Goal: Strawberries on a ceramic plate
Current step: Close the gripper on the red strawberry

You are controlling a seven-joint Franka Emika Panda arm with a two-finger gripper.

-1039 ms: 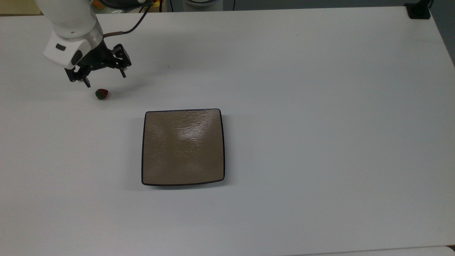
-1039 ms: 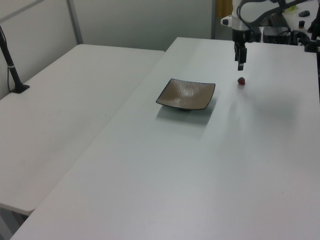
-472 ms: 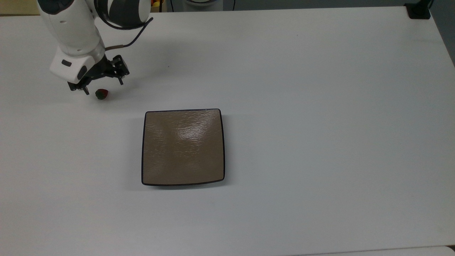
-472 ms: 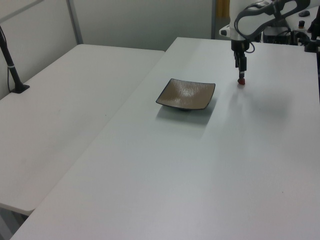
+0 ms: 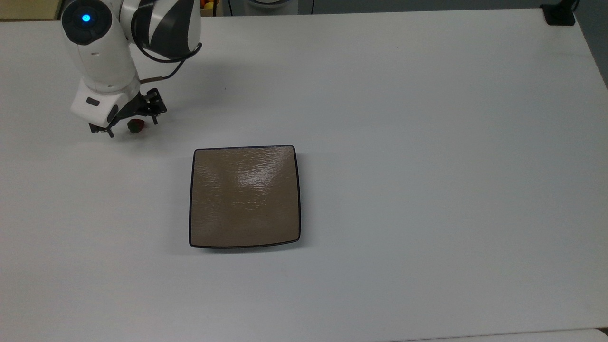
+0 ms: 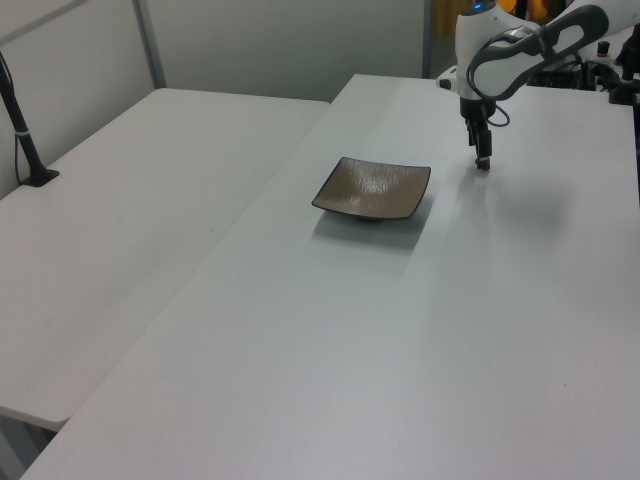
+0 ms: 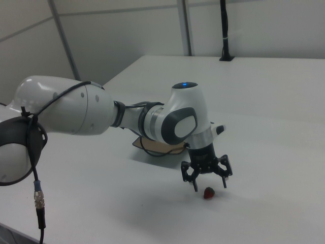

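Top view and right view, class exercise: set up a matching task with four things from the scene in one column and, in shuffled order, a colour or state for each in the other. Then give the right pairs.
Things:
1. strawberry
2. ceramic plate
3. hand
4. table

Descriptions:
A. white, carrying everything else
B. open, fingers either side of the small fruit
C. red with a dark green cap, lying on the table
D. square, glossy tan-brown, nothing on it

Pairs: 1-C, 2-D, 3-B, 4-A
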